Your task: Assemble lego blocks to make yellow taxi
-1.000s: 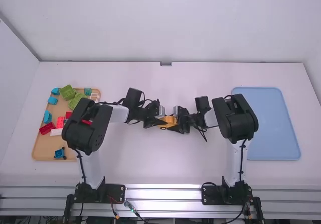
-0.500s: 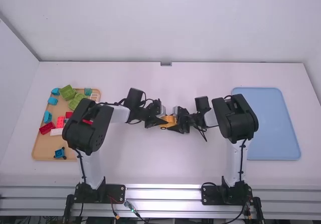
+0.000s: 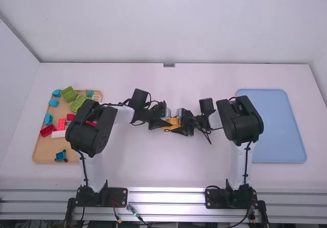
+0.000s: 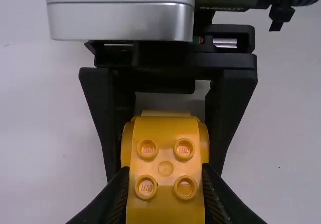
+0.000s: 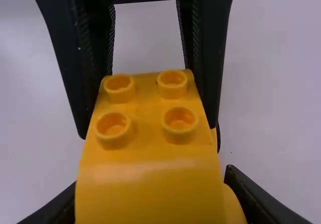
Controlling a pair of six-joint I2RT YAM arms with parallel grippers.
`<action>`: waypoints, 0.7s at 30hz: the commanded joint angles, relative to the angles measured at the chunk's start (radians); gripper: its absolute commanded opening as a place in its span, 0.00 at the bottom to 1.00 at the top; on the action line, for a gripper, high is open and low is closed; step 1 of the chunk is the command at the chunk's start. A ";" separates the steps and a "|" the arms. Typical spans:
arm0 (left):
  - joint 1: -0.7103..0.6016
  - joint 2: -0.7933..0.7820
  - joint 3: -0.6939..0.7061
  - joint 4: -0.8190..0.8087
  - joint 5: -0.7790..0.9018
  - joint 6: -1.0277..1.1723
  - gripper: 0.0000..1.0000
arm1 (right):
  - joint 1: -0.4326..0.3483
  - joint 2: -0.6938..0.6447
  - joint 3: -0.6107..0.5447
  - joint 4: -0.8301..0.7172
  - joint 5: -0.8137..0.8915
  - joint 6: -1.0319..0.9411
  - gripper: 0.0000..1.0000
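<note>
"Between the two arms, near the middle of the table (image 3: 168,166), what is being gripped?"

"A yellow lego piece (image 4: 165,154), studs showing. It is pinched at its sides by the left hand (image 4: 165,179), whose fingers are closed in on it; from the other end it is clasped by the right hand (image 5: 150,184) too. Whether one block or two joined ones are held cannot be told for certain."

"So a joint is probably being pressed or lined up?"

"That may be judged likely. Trouble could be caused by an uneven squeeze: if one end were pushed harder, the piece might be twisted, and studs might be seated crookedly. The smooth, rounded sides could be lost from the fingers under such a push."

"And when it is released?"

"If both grips were loosened together, it could be dropped; if the hands were drawn apart while both were clamped, a joint might be pulled open."

"What is set farther out?"

"On the left, a tan tray (image 3: 43,151) is filled with green blocks (image 3: 69,93) at the far end, red blocks (image 3: 47,130) between, and a blue wheeled piece (image 3: 61,156) at the near end. On the right, a pale blue tray (image 3: 276,131) is placed."
</note>
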 commanded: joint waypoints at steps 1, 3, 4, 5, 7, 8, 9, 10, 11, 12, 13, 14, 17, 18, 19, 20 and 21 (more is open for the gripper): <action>-0.052 0.087 -0.066 -0.065 -0.171 0.029 0.01 | 0.018 0.010 0.010 -0.005 0.026 0.040 0.55; -0.053 0.087 -0.066 -0.067 -0.183 0.023 0.01 | 0.019 0.010 0.010 -0.005 0.027 0.040 0.55; -0.053 0.087 -0.066 -0.067 -0.192 0.013 0.02 | 0.019 0.010 0.010 -0.004 0.029 0.040 0.55; -0.053 0.087 -0.066 -0.066 -0.217 0.001 0.01 | 0.018 0.010 0.010 -0.004 0.029 0.040 0.55; -0.053 0.087 -0.066 -0.069 -0.216 0.012 0.01 | 0.019 0.010 0.010 -0.004 0.028 0.040 0.55; -0.053 0.087 -0.066 -0.071 -0.212 0.015 0.01 | 0.019 0.010 0.010 -0.004 0.029 0.040 0.55; -0.053 0.087 -0.066 -0.071 -0.213 0.014 0.01 | 0.019 0.010 0.010 -0.004 0.029 0.040 0.55; -0.053 0.087 -0.066 -0.071 -0.216 0.014 0.01 | 0.017 0.010 0.012 -0.005 0.028 0.041 0.55; -0.053 0.087 -0.066 -0.071 -0.216 0.014 0.01 | 0.017 0.010 0.011 -0.005 0.027 0.041 0.55; -0.052 0.087 -0.066 -0.069 -0.212 0.014 0.01 | 0.018 0.010 0.012 -0.004 0.029 0.041 0.55; -0.052 0.087 -0.066 -0.065 -0.212 0.014 0.01 | 0.018 0.010 0.012 -0.004 0.029 0.041 0.55; -0.052 0.087 -0.066 -0.062 -0.212 0.013 0.02 | 0.018 0.010 0.011 -0.005 0.029 0.040 0.55; -0.052 0.087 -0.066 -0.056 -0.213 0.013 0.02 | 0.018 0.010 0.011 -0.003 0.030 0.050 0.55; -0.052 0.087 -0.066 -0.056 -0.213 0.014 0.02 | 0.018 0.010 0.012 -0.004 0.029 0.051 0.55; -0.052 0.087 -0.066 -0.056 -0.213 0.013 0.02 | 0.018 0.010 0.012 -0.004 0.029 0.051 0.56; -0.052 0.087 -0.066 -0.055 -0.212 0.006 0.02 | 0.018 0.010 0.011 -0.003 0.030 0.049 0.56; -0.052 0.087 -0.066 -0.055 -0.213 0.005 0.02 | 0.018 0.010 0.011 -0.003 0.030 0.048 0.56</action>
